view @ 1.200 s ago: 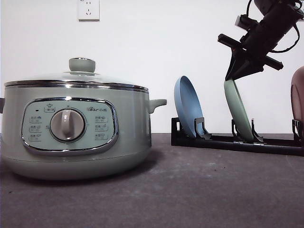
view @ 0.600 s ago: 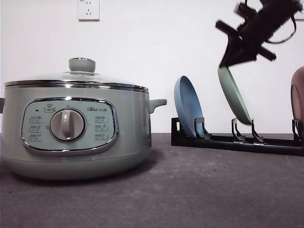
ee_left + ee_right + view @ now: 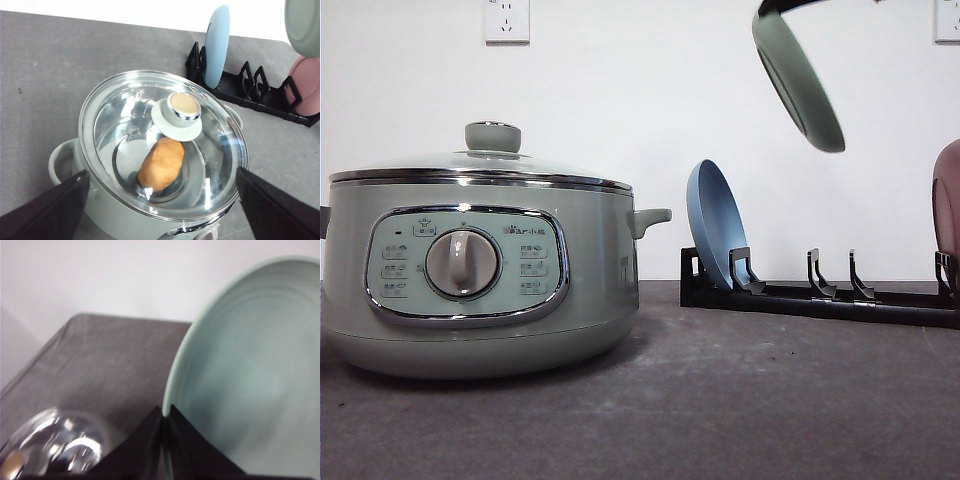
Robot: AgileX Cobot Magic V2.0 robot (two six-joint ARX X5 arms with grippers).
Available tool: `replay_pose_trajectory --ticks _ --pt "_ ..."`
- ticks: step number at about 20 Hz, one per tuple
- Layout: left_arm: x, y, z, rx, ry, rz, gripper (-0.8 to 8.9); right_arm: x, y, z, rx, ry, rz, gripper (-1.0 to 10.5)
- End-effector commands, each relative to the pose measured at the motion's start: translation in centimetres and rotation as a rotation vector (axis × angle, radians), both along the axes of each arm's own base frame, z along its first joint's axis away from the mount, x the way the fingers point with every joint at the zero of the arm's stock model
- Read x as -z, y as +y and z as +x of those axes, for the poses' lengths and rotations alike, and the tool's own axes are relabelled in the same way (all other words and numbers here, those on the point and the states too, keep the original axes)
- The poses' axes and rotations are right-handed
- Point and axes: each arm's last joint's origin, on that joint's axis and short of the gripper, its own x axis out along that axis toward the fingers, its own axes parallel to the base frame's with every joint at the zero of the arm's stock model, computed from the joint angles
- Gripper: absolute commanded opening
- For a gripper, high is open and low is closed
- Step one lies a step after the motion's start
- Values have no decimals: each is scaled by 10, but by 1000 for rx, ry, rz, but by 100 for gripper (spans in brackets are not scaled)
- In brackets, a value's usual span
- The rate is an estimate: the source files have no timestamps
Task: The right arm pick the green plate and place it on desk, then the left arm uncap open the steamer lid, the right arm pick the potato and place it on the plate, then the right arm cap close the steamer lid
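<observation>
High above the black rack (image 3: pixel 820 298), the right gripper (image 3: pixel 166 415) pinches the pale sage-green round plate (image 3: pixel 798 80) by its rim. Step 1 underway; next, lower it flat onto the dark grey desk (image 3: pixel 720 400). Left gripper (image 3: pixel 160 200) hangs spread over the glass steamer lid (image 3: pixel 150 130).

Even, bright indoor light fills all three views, with soft shadows and scattered glare.

From the front, the white wall (image 3: pixel 620 80) is close to overexposed, while the steamer (image 3: pixel 480 260) throws a faint, diffuse shadow onto the desk (image 3: pixel 720 400), and its steel rim carries thin highlights. The left wrist view is sharp: white streaks of glare cross the steamer lid (image 3: pixel 125 110), yet the potato (image 3: pixel 161 164) under the glass reads clearly. The right wrist view is the softest, with the green plate (image 3: pixel 250 370) close to the lens and blurred, the lid a smear of reflections at one corner, the tabletop hazy.
</observation>
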Motion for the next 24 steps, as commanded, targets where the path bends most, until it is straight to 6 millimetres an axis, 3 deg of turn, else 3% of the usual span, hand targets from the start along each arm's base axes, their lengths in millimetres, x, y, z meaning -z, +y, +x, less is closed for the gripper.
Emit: replay_pose_trajectory --ticks 1,6,11,18,24 --pt "-7 0 0 9 -32 9 469 -15 8 -23 -60 -55 -107 13" --pt "-7 0 0 9 -32 9 469 -4 31 -74 -155 95 -428 12" --pt "-7 0 0 9 -32 8 469 21 71 -107 -235 203 -686 11" --pt "-7 0 0 9 -31 8 469 104 127 -155 -354 290 -941 11" --pt "-7 0 0 9 -33 8 469 160 150 -187 -409 287 -977 11"
